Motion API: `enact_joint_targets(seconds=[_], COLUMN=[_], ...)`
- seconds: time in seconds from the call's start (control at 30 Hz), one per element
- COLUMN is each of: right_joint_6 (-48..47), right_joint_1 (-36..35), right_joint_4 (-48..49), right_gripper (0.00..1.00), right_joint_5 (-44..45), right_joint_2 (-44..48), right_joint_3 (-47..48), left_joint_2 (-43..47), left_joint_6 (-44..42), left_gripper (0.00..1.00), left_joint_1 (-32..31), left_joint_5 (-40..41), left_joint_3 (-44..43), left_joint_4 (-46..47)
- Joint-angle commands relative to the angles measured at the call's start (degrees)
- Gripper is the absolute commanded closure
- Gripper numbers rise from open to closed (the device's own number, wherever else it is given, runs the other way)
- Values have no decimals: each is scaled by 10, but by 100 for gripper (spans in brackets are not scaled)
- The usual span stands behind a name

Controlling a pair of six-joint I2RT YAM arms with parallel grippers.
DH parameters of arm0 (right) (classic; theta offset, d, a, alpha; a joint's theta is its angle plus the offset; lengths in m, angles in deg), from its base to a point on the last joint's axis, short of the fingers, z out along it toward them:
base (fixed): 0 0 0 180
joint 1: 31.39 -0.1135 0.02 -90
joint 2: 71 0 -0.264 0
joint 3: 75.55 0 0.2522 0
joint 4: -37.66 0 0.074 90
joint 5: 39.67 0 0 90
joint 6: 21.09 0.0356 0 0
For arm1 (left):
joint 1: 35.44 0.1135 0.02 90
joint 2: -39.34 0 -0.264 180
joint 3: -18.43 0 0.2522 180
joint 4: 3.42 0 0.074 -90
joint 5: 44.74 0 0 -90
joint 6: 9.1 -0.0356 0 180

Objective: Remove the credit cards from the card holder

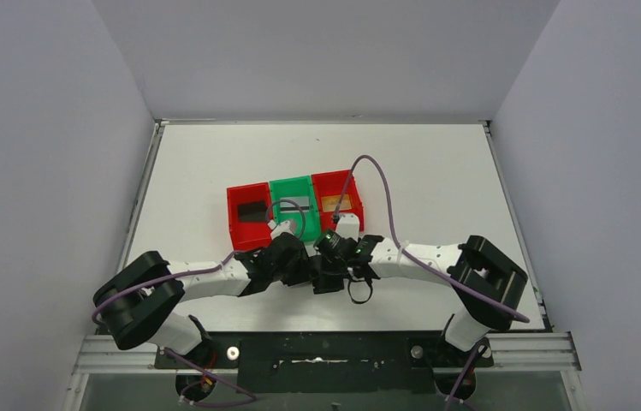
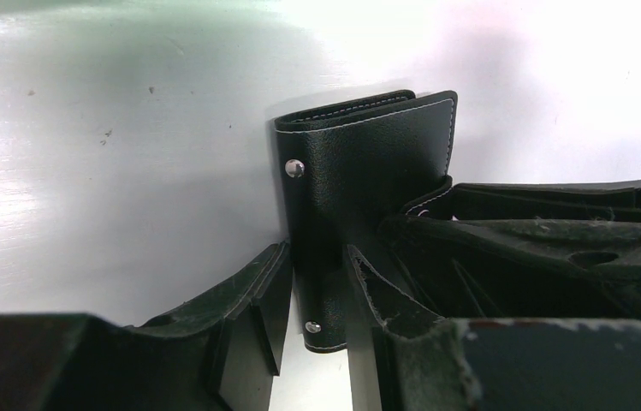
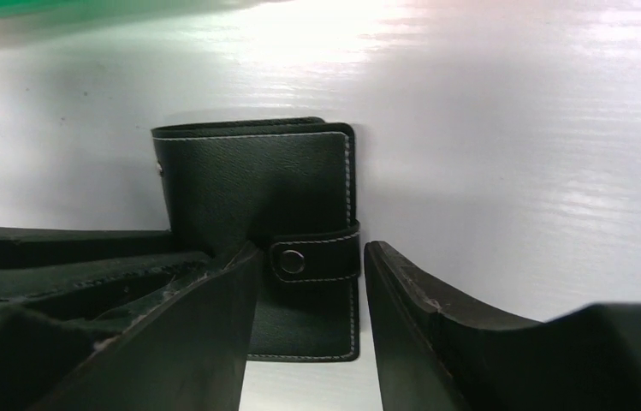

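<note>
The card holder (image 2: 368, 163) is a small black stitched wallet, folded shut and lying flat on the white table. My left gripper (image 2: 318, 257) is partly open at its riveted spine end. In the right wrist view the card holder (image 3: 257, 180) shows its flat face and its snap strap (image 3: 312, 257), still fastened. My right gripper (image 3: 312, 250) is open, its fingers on either side of that strap; the outer finger stands just clear of the edge. From above, both grippers (image 1: 304, 261) (image 1: 327, 267) meet at the table's middle and cover the holder. No credit cards show in the closed holder.
Three small bins stand in a row just beyond the grippers: red (image 1: 233, 224), green (image 1: 275, 193) and red (image 1: 318, 184), each with a flat item inside. The green bin's edge (image 3: 43, 8) shows at the top of the right wrist view. Purple cables arch over both arms.
</note>
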Motion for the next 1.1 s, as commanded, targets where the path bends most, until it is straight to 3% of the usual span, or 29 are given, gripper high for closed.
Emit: enact_joint_targets(seconds=[0.0, 0.17, 0.47, 0.8, 1.07], right_joint_6=[-21, -28, -5, 40, 119], right_joint_1=[2, -1, 26, 137, 180], right_joint_4=[-3, 14, 39, 449, 678], right_gripper=[53, 52, 82, 91, 89], right_joint_5=[5, -20, -28, -332, -440], right_joint_2=[-20, -29, 12, 131, 113], right_joint_3=[19, 20, -32, -229, -315], left_joint_2=[-26, -31, -38, -60, -71], left_joint_6=[-20, -22, -22, -22, -18], left_gripper=[71, 71, 71, 71, 71], left_joint_1=[-5, -5, -5, -5, -5], left_joint_5=[9, 9, 17, 25, 25], left_joint_3=[17, 15, 8, 7, 13], left_joint_4=[-64, -66, -84, -94, -90])
